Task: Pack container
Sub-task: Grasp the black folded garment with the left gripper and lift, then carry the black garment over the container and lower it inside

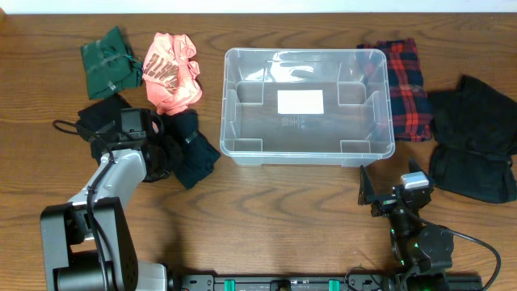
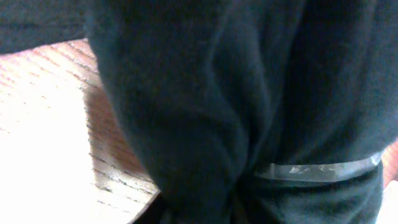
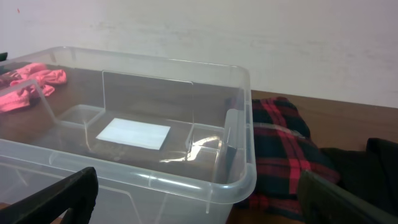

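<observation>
The clear container (image 1: pixel 309 156) stands empty at the table's centre, a white label on its base. My left gripper (image 1: pixel 167 151) is down on a dark navy garment (image 1: pixel 194 155) left of the container. In the left wrist view that dark garment (image 2: pixel 249 93) fills the frame and hides the fingers, so I cannot see how the jaws stand. My right gripper (image 1: pixel 389 179) hovers open near the container's front right corner. Its open fingers (image 3: pixel 56 199) frame the container's rim (image 3: pixel 186 174) in the right wrist view, holding nothing.
A black garment (image 1: pixel 101 117), a green one (image 1: pixel 109 61) and a pink one (image 1: pixel 172 71) lie left of the container. A red plaid garment (image 1: pixel 404 77) and a large black garment (image 1: pixel 472 137) lie to its right.
</observation>
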You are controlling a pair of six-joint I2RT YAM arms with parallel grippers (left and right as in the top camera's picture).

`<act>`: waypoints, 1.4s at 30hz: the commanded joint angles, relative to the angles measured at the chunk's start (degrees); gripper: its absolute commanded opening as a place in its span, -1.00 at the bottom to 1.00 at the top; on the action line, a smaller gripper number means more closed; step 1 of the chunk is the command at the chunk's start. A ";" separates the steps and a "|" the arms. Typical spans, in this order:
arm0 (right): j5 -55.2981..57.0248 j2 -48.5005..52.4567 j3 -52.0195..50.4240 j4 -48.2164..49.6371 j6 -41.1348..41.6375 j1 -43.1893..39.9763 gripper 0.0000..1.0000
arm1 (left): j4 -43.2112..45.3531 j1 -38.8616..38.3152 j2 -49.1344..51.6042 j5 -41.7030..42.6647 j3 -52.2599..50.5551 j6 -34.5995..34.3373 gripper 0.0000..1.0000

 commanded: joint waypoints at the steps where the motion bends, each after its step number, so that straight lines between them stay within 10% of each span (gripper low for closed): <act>1: -0.02 -0.31 -0.09 -0.22 -0.90 0.44 0.98 | -1.14 0.15 1.31 -2.03 -1.44 0.48 -0.80; 29: -0.02 -0.31 -0.09 -0.22 -0.90 0.44 0.98 | -4.42 -3.21 -28.15 2.40 8.72 9.79 -0.88; 42: -0.02 -0.31 -0.09 -0.22 -0.90 0.44 0.99 | -2.80 -15.63 -23.43 10.60 27.30 11.78 -0.88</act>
